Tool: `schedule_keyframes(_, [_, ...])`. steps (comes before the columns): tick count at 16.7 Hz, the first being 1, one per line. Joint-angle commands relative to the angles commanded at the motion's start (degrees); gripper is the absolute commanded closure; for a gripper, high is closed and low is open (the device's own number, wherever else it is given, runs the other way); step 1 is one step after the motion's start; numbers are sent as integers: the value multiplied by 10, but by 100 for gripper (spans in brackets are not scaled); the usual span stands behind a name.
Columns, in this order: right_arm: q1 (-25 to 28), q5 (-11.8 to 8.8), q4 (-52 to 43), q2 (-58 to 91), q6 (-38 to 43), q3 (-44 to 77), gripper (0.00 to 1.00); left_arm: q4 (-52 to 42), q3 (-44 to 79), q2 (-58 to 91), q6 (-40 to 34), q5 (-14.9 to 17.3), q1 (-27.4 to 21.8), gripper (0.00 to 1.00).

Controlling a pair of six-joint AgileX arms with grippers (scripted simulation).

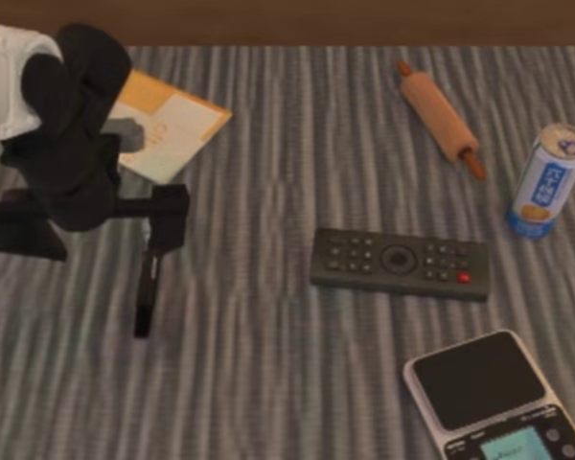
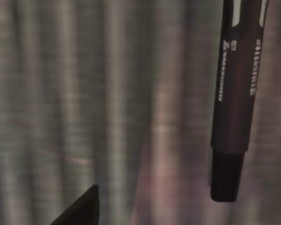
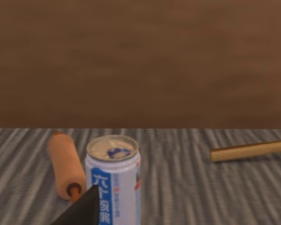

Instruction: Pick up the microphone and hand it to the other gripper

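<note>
My left arm's end effector [image 1: 158, 225] hangs low over the table's left side, pointing down.

Soft, even, slightly blurred light.

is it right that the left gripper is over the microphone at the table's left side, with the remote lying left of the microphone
Not quite. The left gripper is over the microphone at the table's left side, but the remote lies to the microphone's right, near the table's middle. The top view shows this.
</note>
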Motion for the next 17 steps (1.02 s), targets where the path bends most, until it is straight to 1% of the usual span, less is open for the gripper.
schedule_keyframes(4, [0,0,0,0,0,0,0,-25,46,55,-10,0,-11,0])
schedule_keyframes(11, [0,0,0,0,0,0,0,-15,40,60,-8,0,-9,0])
schedule_keyframes(13, [0,0,0,0,0,0,0,17,27,81,-7,0,-9,0])
schedule_keyframes(17, [0,0,0,0,0,0,0,126,-12,142,-7,1,-9,0])
